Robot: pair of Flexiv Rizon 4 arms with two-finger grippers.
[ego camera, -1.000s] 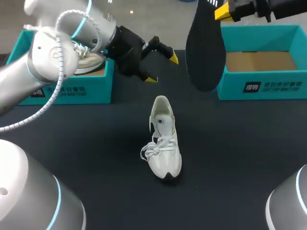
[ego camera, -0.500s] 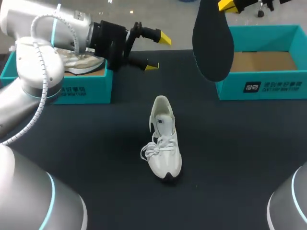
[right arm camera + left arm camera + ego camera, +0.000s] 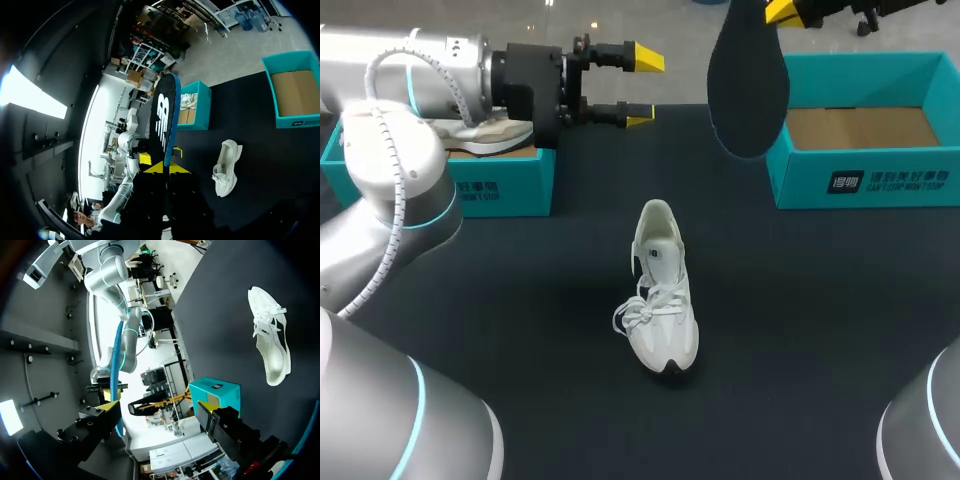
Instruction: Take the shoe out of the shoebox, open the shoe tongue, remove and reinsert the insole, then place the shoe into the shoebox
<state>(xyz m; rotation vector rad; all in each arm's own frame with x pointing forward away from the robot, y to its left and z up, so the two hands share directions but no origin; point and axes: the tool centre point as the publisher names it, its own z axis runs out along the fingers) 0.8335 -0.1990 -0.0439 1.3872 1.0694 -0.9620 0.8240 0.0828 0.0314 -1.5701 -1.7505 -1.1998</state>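
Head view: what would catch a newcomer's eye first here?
The black insole stands out most, hanging high above the far side of the table, pinched by the right hand beside the open teal shoebox. Next is the white shoe, alone in the middle of the dark table with its laces loose. The left hand hovers open and empty beyond the shoe.

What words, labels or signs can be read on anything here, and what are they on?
On the right shoebox, front wall: a white mark and a line of dark print, too blurred to read.
On the left shoebox, front wall: similar dark print, unreadable.
On the insole in the right gripper: a large white logo, not readable as words.
On the shoe: nothing legible.
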